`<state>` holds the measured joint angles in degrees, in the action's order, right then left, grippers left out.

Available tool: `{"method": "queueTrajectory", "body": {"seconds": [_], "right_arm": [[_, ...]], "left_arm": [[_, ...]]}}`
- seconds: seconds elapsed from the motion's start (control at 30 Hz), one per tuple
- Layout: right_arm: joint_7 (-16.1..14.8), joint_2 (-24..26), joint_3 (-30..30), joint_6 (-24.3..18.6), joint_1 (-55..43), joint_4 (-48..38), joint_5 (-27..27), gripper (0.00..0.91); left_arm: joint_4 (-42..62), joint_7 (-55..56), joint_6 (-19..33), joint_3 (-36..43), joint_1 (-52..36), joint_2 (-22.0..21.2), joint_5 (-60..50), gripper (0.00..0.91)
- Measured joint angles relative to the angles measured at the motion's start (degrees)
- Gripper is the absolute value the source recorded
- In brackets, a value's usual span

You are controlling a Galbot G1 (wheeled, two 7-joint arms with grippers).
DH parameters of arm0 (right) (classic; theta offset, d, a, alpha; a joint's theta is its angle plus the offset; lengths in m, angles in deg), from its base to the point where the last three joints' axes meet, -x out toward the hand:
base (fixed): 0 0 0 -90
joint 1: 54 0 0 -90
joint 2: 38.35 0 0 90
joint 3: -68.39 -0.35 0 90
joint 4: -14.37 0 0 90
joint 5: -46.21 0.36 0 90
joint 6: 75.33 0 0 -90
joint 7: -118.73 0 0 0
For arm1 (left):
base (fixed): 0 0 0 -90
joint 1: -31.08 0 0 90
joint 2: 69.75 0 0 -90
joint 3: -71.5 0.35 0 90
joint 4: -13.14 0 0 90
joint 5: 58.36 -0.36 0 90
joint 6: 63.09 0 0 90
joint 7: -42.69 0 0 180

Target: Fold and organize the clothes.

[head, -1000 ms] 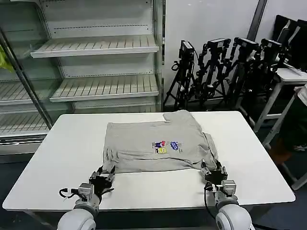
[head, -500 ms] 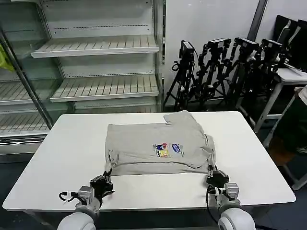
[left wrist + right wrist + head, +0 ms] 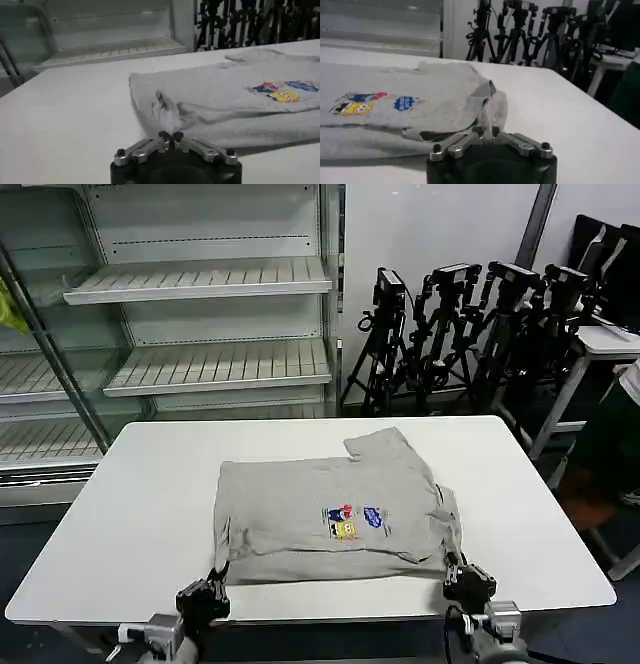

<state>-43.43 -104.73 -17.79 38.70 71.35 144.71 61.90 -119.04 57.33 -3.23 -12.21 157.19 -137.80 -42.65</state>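
A light grey short-sleeved shirt (image 3: 320,509) lies half folded in the middle of the white table (image 3: 130,504), its cartoon print (image 3: 352,520) facing up. My left gripper (image 3: 208,594) sits at the table's near edge, shut on the shirt's near left corner (image 3: 165,107). My right gripper (image 3: 464,581) is at the near right, shut on the shirt's near right corner (image 3: 492,107). Both corners are pulled into small raised peaks at the fingertips. The print also appears in the left wrist view (image 3: 280,91) and the right wrist view (image 3: 365,102).
A shelving unit (image 3: 200,324) with bare shelves stands behind the table on the left. Several black tripods (image 3: 470,324) crowd the back right, beside another white table (image 3: 610,339). Bare tabletop lies on both sides of the shirt.
Both grippers have drawn back toward the table's near edge, dragging the shirt's near hem with them. The shirt has slid nearer and lies flatter.
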Motion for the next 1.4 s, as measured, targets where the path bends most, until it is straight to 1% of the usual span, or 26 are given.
{"method": "queueTrajectory", "body": {"seconds": [0.2,0.4,0.57,0.7,0.87,0.97,1.17,1.4], "right_arm": [[0.73,0.12,-0.8,-0.07,1.6,2.55,-0.8,0.907],[1.11,0.75,-0.69,-0.52,0.68,3.3,-0.77,0.907],[1.89,1.4,0.14,-0.02,-3.09,2.44,0.19,0.907],[2.88,2.04,1.43,1.03,-8.93,0.14,2.15,0.907],[4.68,2.23,4.45,3.15,-19.49,-5.43,6.13,0.907],[5.25,1.82,6.77,4.59,-26.49,-10.11,8.07,0.907],[5.6,0.17,11.63,6.46,-39.0,-20.23,10.19,0.907],[4.89,-2.91,17.12,7.64,-52.5,-33.52,10.71,0.907]], "left_arm": [[-2.59,-0.09,-0.82,-0.73,4.12,-0.11,-1.49,0.907],[-4.37,-0.17,-1.35,-2.35,5.25,0.78,-1.94,0.907],[-5.25,0.15,-1.16,-4.4,4.36,2.01,-0.93,0.907],[-5.1,0.69,-0.94,-5.67,2.13,3.54,1.16,0.907],[-3.28,1.86,-1.53,-5.61,-2.24,6.26,5.33,0.907],[-1.07,2.98,-1.93,-4.67,-6.46,8.18,9.11,0.907],[5.51,4.68,-2.42,-1.09,-16.69,11.06,15.26,0.907],[15.8,6.09,-2.82,4.78,-29.47,12.72,19.78,0.907]]}}
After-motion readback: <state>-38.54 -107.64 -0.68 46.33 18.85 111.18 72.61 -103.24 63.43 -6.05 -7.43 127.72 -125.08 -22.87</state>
